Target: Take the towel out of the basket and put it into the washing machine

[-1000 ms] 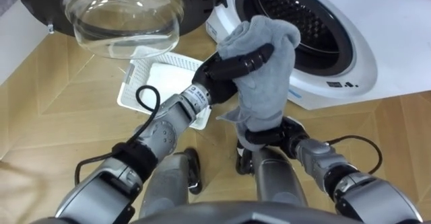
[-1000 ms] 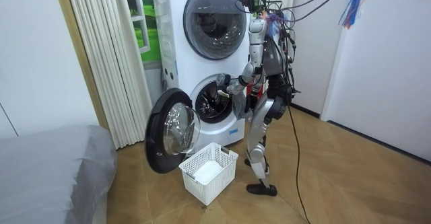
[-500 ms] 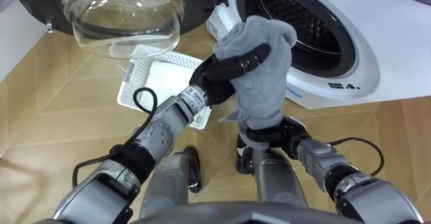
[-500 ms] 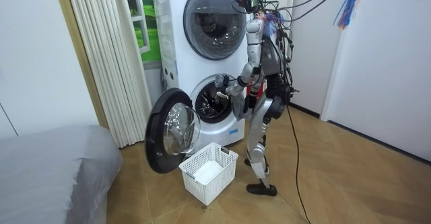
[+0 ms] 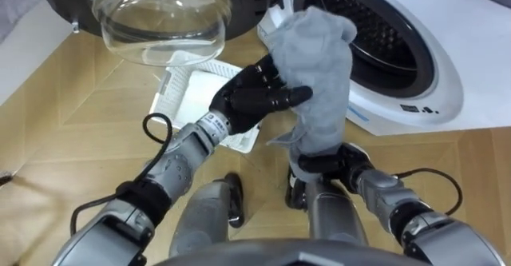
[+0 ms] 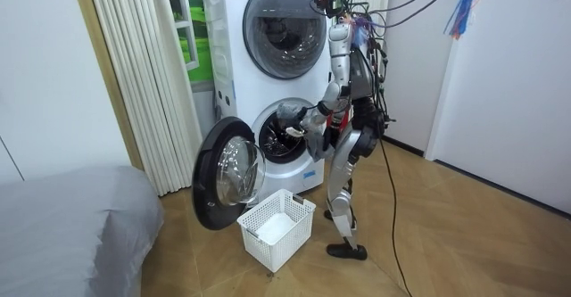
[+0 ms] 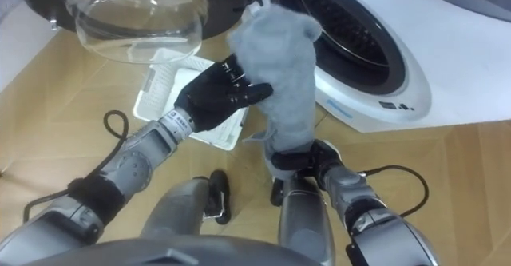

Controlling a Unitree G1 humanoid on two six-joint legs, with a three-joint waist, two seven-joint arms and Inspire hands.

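**A:** Where's the towel (image 5: 315,74)?

**B:** Mid-frame, upright before the washing machine (image 5: 455,90) at upper right. The right hand (image 5: 323,166) clasps its bottom end, and the left hand (image 5: 251,98) rests slack-fingered against its side.

**A:** Then feed it deep into the drum, so no corner hangs out.

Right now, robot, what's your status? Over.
Left hand open, flat against towel. Right hand gripping towel's bottom end. Towel upright before open washing machine, not inside yet. Opening unblocked.
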